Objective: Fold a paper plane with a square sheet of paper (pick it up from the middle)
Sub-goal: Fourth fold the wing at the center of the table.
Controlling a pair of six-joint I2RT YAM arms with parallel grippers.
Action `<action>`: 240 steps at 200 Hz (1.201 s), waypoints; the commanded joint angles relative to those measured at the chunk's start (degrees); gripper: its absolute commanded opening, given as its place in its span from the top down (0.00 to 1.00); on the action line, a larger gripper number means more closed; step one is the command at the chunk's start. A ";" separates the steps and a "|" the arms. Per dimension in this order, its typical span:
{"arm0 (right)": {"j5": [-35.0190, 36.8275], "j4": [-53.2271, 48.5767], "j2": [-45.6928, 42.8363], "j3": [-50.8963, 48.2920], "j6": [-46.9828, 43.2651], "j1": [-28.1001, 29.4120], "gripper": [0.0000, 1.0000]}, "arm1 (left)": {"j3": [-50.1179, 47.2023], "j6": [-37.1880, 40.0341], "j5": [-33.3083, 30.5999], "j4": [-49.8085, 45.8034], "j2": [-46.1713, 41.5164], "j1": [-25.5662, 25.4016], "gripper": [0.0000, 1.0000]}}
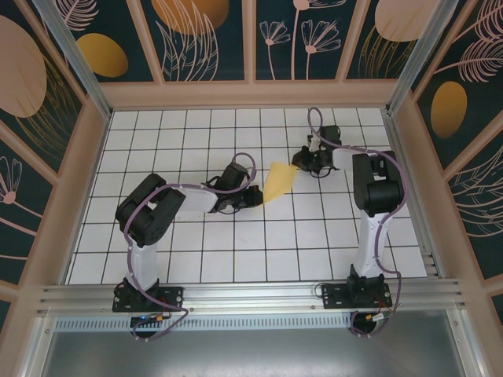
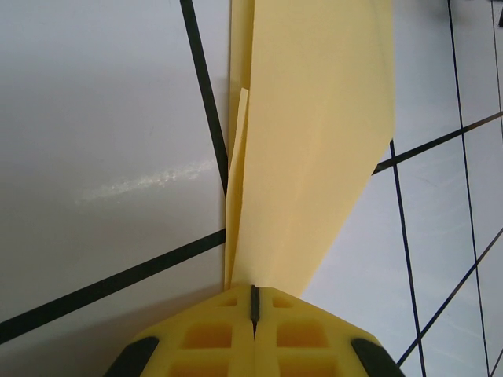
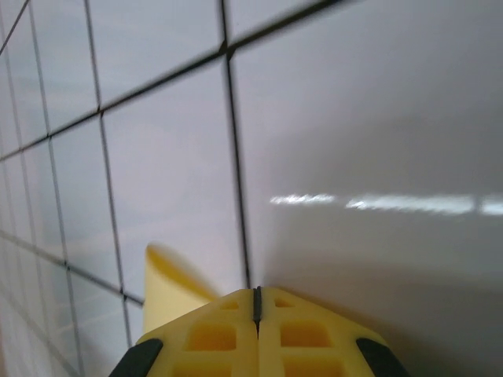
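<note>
You have the paper plane (image 1: 279, 182) held between both arms, about midway between the table's (image 1: 236, 251) left and right edges and a little nearer its far edge than its near one. From above it reads as a yellow wedge slanting from lower left to upper right.

Your left gripper (image 1: 253, 196) has the narrow lower end. In the left wrist view its jaws are pressed together on the paper: the folded plane (image 2: 314, 141) comes straight out from the tip of the left gripper (image 2: 254, 292) and widens away from it, with a thin loose flap standing along its left side over a black tile line.

Your right gripper (image 1: 300, 161) meets the wide upper end. In the right wrist view its jaws are also pressed tight, with hardly a slit between them at the tip (image 3: 257, 292), and a curled yellow corner of the plane (image 3: 169, 275) sticks out to the left of the fingers (image 3: 212, 338), just above the white tiles.
</note>
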 commanded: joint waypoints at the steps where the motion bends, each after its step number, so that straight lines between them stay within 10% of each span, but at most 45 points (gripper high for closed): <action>1: 3.43 -1.90 -3.32 0.96 0.33 -0.79 0.95 | -3.71 0.28 -2.15 -12.79 1.70 0.42 1.00; 100: -2.52 -0.94 -8.73 -8.86 4.11 13.71 0.94 | -2.74 0.04 -2.04 -12.04 2.32 0.38 1.00; 240: 1.08 -3.14 -1.10 -9.94 4.64 14.25 0.95 | -7.01 5.19 0.82 -14.56 -4.37 -1.39 1.00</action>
